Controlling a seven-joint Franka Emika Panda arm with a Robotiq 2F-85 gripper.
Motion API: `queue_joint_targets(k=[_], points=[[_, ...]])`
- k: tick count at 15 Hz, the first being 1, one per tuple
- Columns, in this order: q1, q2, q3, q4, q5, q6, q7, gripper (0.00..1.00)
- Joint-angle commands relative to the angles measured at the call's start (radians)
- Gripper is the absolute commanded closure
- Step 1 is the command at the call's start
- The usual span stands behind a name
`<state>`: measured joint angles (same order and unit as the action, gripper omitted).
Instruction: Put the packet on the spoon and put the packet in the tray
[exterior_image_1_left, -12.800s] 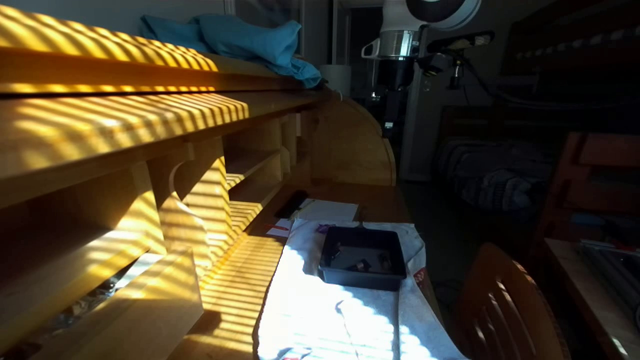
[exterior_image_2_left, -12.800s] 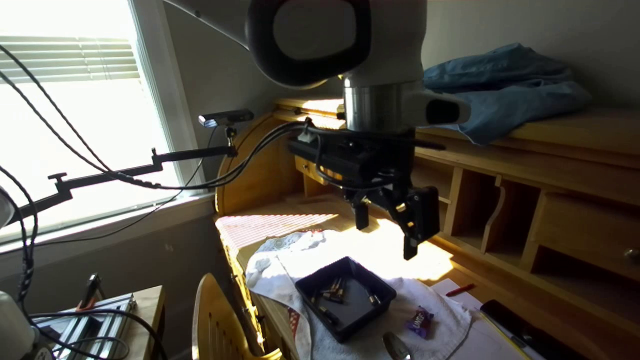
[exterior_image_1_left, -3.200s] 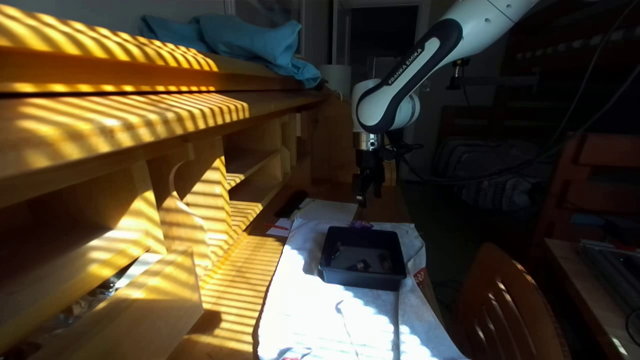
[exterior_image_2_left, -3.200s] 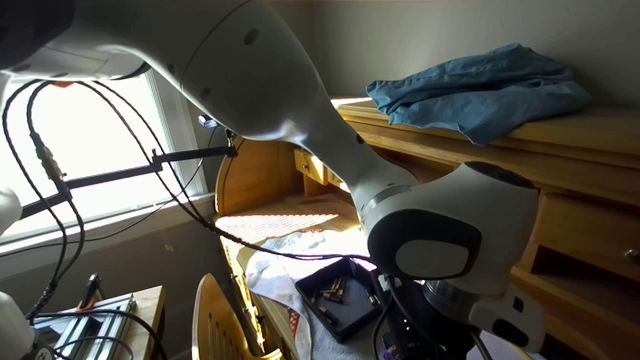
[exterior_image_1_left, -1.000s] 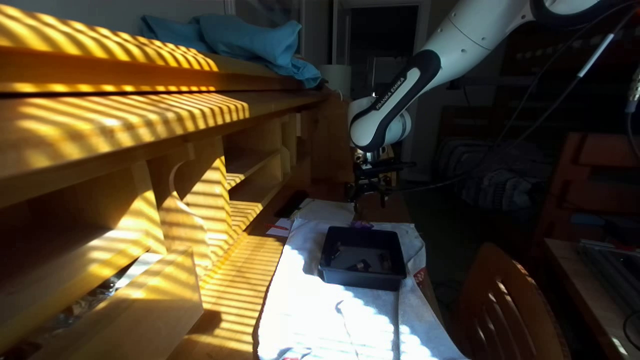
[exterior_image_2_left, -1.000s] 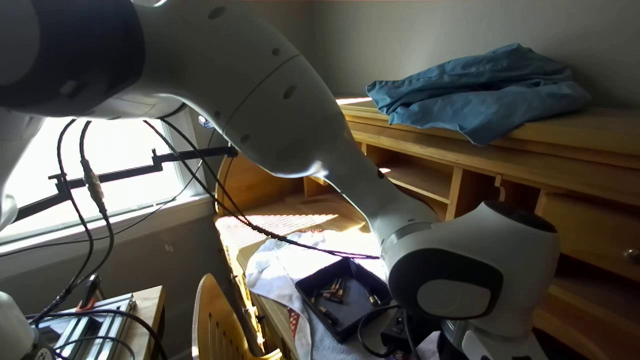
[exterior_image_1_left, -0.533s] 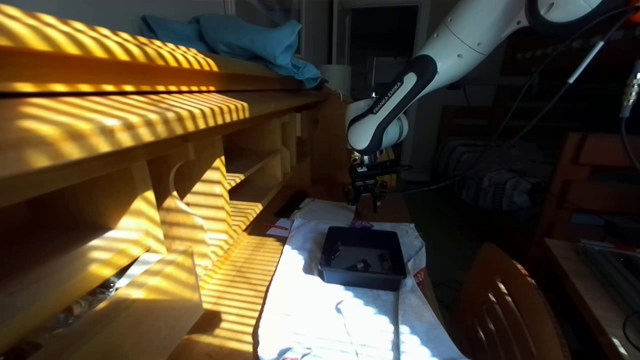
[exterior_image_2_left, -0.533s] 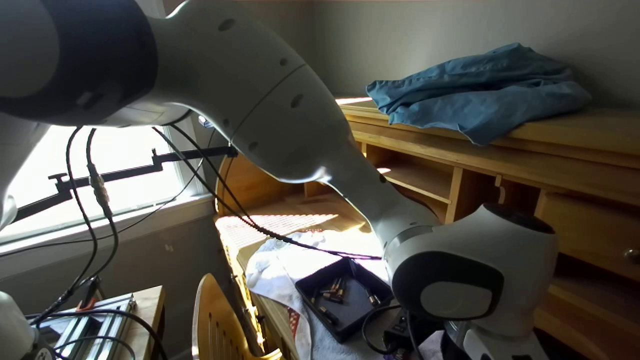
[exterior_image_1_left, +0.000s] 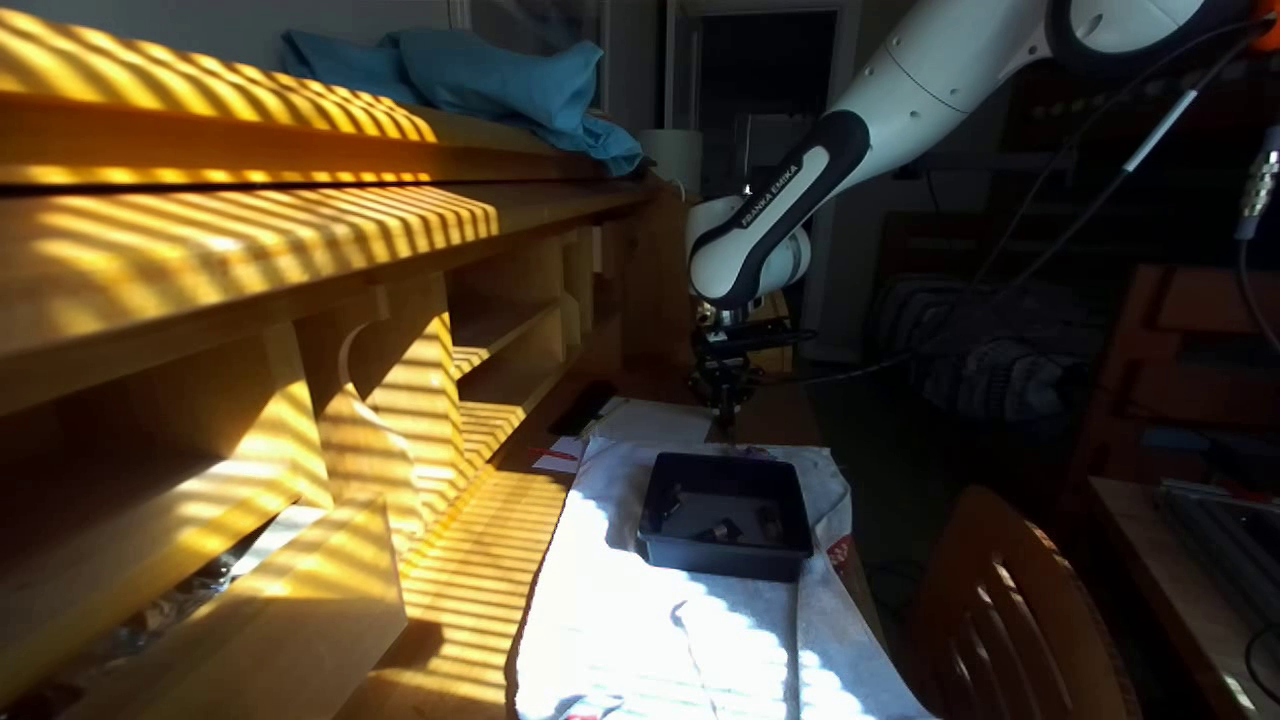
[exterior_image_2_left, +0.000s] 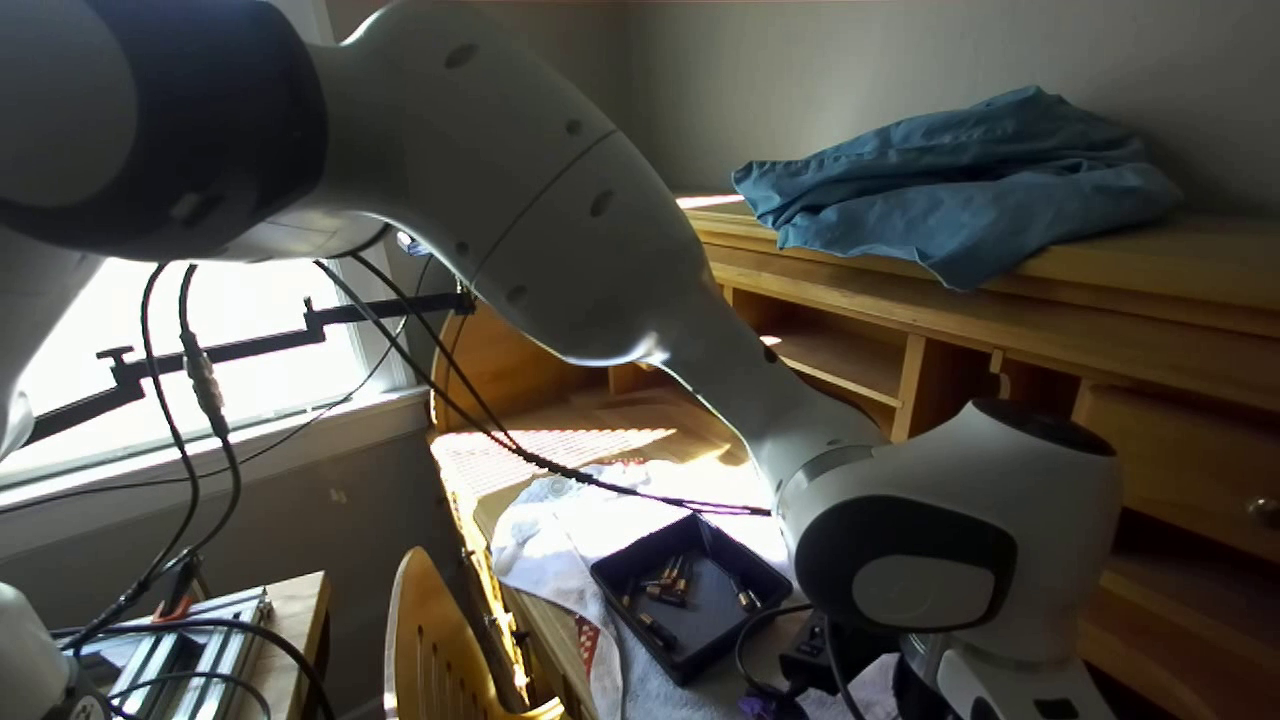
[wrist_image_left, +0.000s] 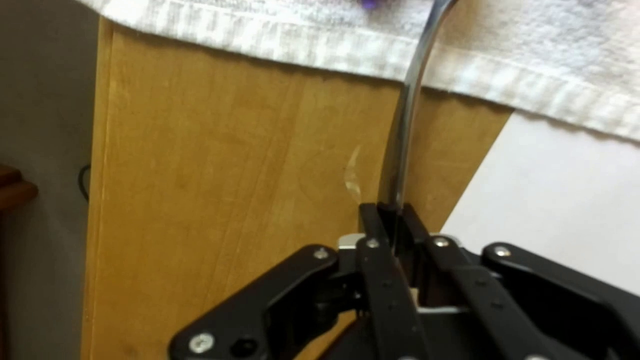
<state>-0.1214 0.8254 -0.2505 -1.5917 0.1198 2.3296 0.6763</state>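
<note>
1. Clasping the spoon (wrist_image_left: 409, 105) by its slim, shiny metal handle, the black jaws stand nearly together in the wrist view, one on each side of the stem. The handle bends gently along its length, and its far end runs out of frame.

2. In the same view the worktop (wrist_image_left: 215, 165) spreads beneath, honey-coloured, fine-grained wood with a pale curved scuff (wrist_image_left: 352, 175). The handle passes over the ribbed, fluffy hem of a white terry towel (wrist_image_left: 300, 42); a smooth sheet of paper (wrist_image_left: 560, 200) with a straight edge lies to the right. The packet (wrist_image_left: 369, 3) shows only as a blurred purple fleck at the top edge, left of the spoon.

3. In an exterior view the tray (exterior_image_1_left: 725, 557), dark, shallow and rectangular with smooth walls and a raised rim, rests on the towel, which is partly bleached by sun. A little of the purple packet shows just over the tray's far rim; the jaws hang beyond, too dim to read. Striped light crosses the wooden pigeonhole unit (exterior_image_1_left: 428, 390).

4. In an exterior view several batteries (exterior_image_2_left: 666, 596), black cylinders with copper-coloured ends, lie loose in the tray. Below the smooth, rounded arm (exterior_image_2_left: 560, 230) the jaws cannot be made out; the purple packet peeps in at the bottom edge. A creased blue cloth (exterior_image_2_left: 960, 190) lies in soft folds on the wooden top shelf (exterior_image_2_left: 1160, 262).
</note>
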Motion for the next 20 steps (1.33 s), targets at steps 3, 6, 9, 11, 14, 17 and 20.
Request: queue_joint_targets(k=[3,6,9,11,14,17,20], points=[[0.007,0.03,-0.012,0.029,-0.005,0.006,0.023,0.99],[0.001,0.031,-0.007,0.033,-0.002,-0.008,0.013,0.99],[0.002,0.031,-0.006,0.036,-0.003,-0.016,0.013,0.69],[0.004,0.029,-0.009,0.034,-0.004,-0.014,0.018,0.62],[0.006,0.021,-0.011,0.026,-0.004,-0.006,0.018,0.4],[0.003,0.003,0.001,0.01,-0.001,0.006,-0.009,0.19],[0.009,-0.031,0.037,-0.021,0.001,-0.001,-0.091,0.0]])
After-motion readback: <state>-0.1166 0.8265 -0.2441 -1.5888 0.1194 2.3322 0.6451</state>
